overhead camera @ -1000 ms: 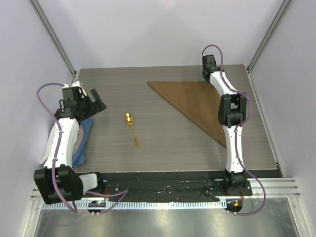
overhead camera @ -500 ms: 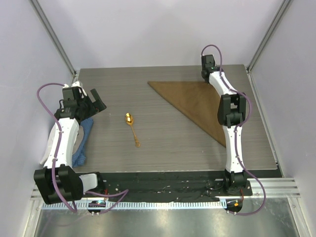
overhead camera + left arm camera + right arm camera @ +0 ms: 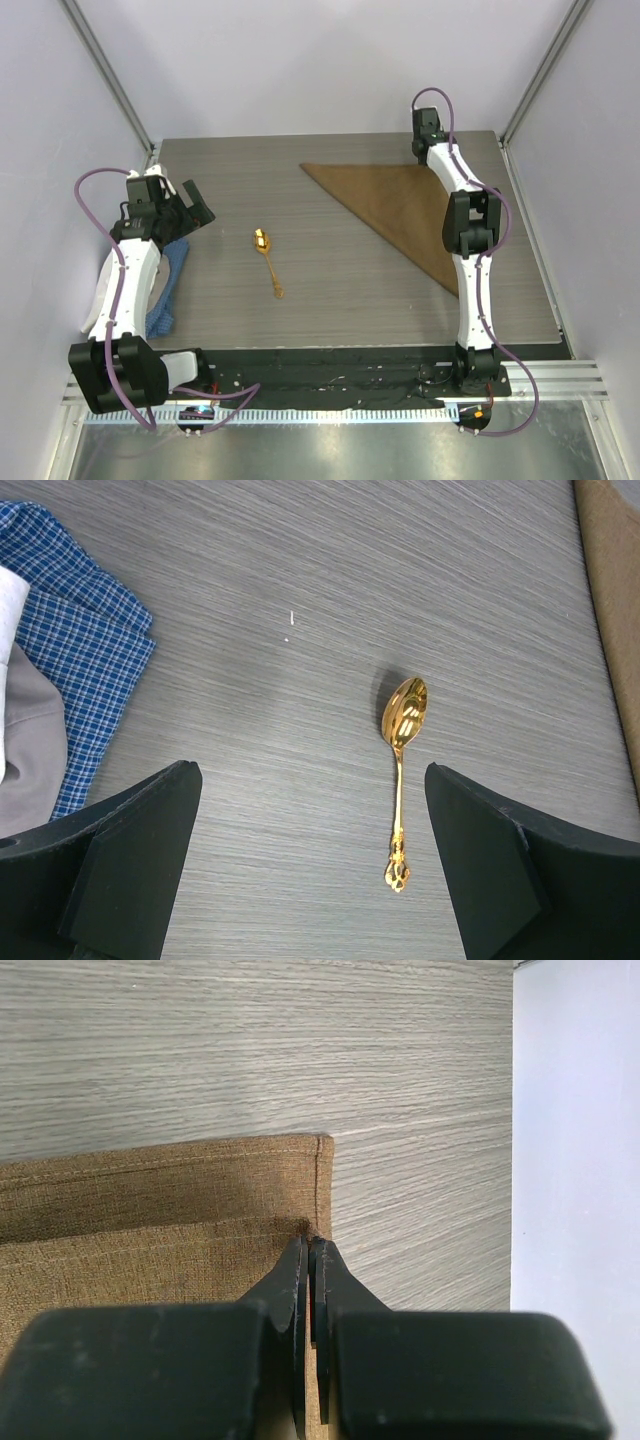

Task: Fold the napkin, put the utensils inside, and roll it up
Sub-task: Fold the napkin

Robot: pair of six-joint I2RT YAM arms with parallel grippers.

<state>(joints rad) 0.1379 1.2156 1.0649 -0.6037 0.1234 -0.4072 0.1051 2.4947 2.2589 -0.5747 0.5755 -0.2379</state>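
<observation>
Right wrist view: my right gripper [image 3: 310, 1245] is clenched on the upper layer's corner of the folded napkin [image 3: 150, 1190], at the far right of the table [image 3: 250, 1040]. Left wrist view: my left gripper [image 3: 310, 775] hangs released, fingers wide, to the left of the spoon [image 3: 405, 708], which lies alone, well apart from the napkin.

A: Right wrist cam: napkin [image 3: 150, 1220] runs off the left and bottom edges. Gripper body covers the part behind the tips.
B: Cloth pinched in the right gripper [image 3: 308, 1245]?
A: Can't tell. Tips meet at the upper layer's corner, too tight to see.
B: Left cam?
A: Blue cloth [image 3: 85, 650] is cut off left of the left gripper [image 3: 310, 770]. Napkin is only a strip at far right. Pale patch [image 3: 25, 740] by the cloth, unclear what. From above, the left arm covers most of the blue cloth.
</observation>
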